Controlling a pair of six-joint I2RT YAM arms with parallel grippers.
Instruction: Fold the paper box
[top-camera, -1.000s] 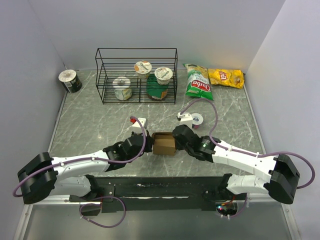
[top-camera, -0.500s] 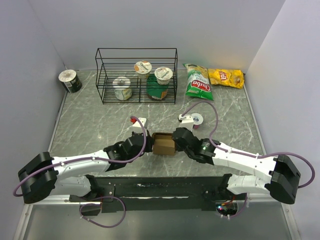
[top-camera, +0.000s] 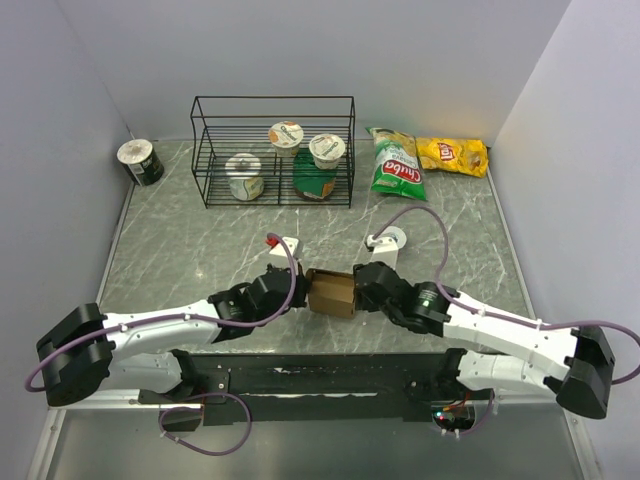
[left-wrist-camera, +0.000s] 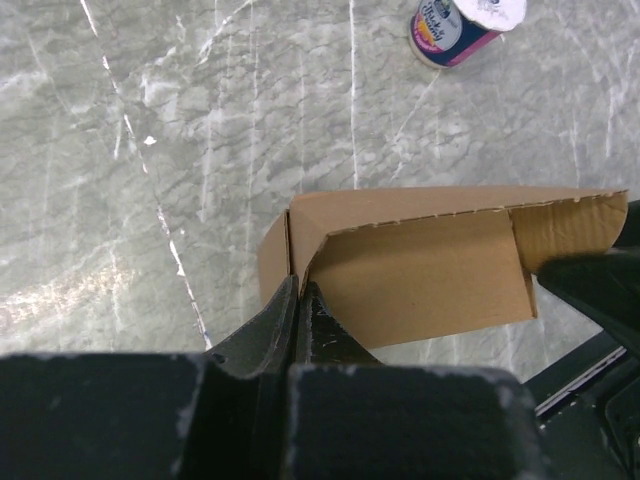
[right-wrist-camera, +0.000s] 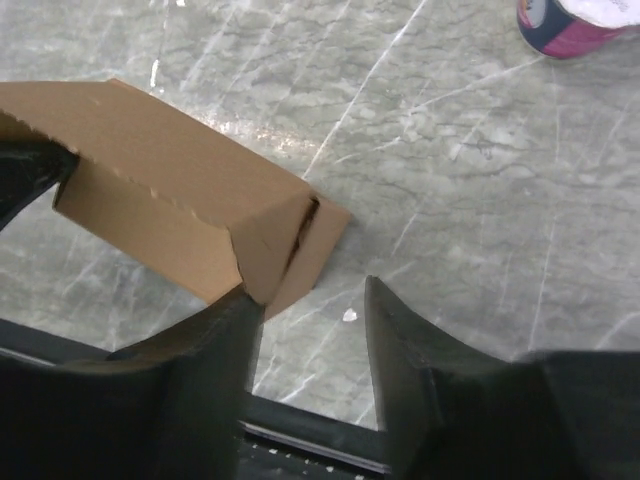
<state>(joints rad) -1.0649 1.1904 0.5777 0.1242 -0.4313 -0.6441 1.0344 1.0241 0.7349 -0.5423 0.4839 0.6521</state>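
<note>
The paper box (top-camera: 332, 292) is a small brown cardboard box, partly folded, near the table's front edge between my two grippers. My left gripper (top-camera: 300, 290) is at its left end. In the left wrist view this gripper (left-wrist-camera: 298, 287) is shut on the edge of a side wall of the box (left-wrist-camera: 420, 270). My right gripper (top-camera: 362, 288) is at the box's right end. In the right wrist view it (right-wrist-camera: 308, 290) is open, with a flap corner of the box (right-wrist-camera: 170, 200) touching its left finger (right-wrist-camera: 235, 320). Only bare table lies between the fingers.
A black wire rack (top-camera: 272, 150) at the back holds several yogurt cups. A green chip bag (top-camera: 397, 165) and a yellow one (top-camera: 452, 155) lie at the back right. A dark can (top-camera: 140, 162) stands at the back left. A yogurt cup (top-camera: 392, 240) lies behind the right gripper.
My right gripper has opened and let go of the box's right end, and its arm has shifted slightly right. The left gripper keeps its hold.
</note>
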